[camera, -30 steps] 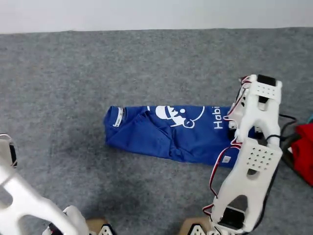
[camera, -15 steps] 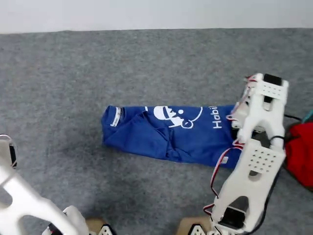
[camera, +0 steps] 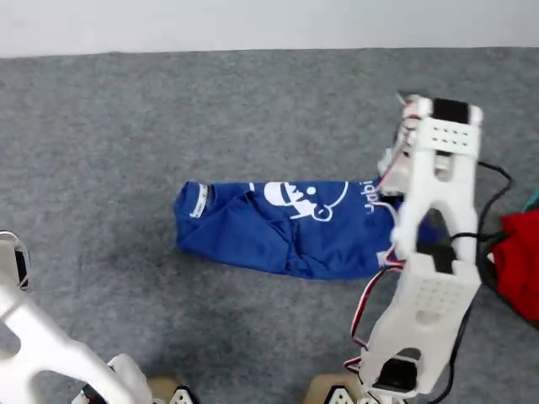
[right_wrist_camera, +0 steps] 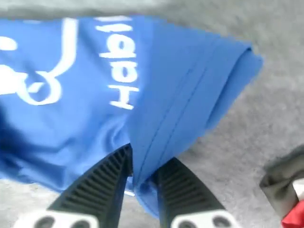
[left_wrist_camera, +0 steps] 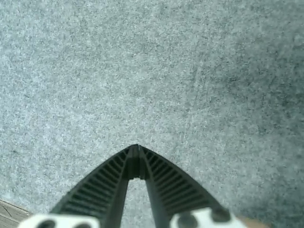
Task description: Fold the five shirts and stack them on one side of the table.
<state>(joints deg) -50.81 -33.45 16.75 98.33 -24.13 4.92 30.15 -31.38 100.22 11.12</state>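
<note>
High view first: a blue shirt (camera: pixel 286 227) in the middle of the grey tabletop (camera: pixel 168 126), folded into a long band. Lies crosswise, collar label (camera: pixel 202 202) at the end toward the left arm's side, white print (camera: pixel 307 198) facing up. Over at the other end, the white right arm (camera: pixel 429 252), stretched out above the shirt's edge and covering it, so no telling the pincer from up here. Beside that arm, right at the tabletop's edge and apart from the blue shirt, a heap of red cloth (camera: pixel 518 261). Down in the near corner on the other side, the left arm (camera: pixel 42 345), well away from the shirt. Along the far side, a strip of pale wall (camera: pixel 253 21).

On to the left wrist view: the left pincer (left_wrist_camera: pixel 137 149) with ribbed black fingers (left_wrist_camera: pixel 107 178) brought together, tips touching, nothing between them. Hangs over bare grey tabletop.

And the right wrist view: here's the action! The right pincer (right_wrist_camera: pixel 142 164), narrow, clamped on a fold at the blue shirt's end. Blue cloth pinched between the two ribbed fingers (right_wrist_camera: pixel 107 178), hem seams running straight into the grip. White lettering close by on the same end of the shirt. Past the shirt's corner, grey tabletop, then a bit of dark cloth (right_wrist_camera: pixel 280 178) with a scrap of the red cloth next to it.
</note>
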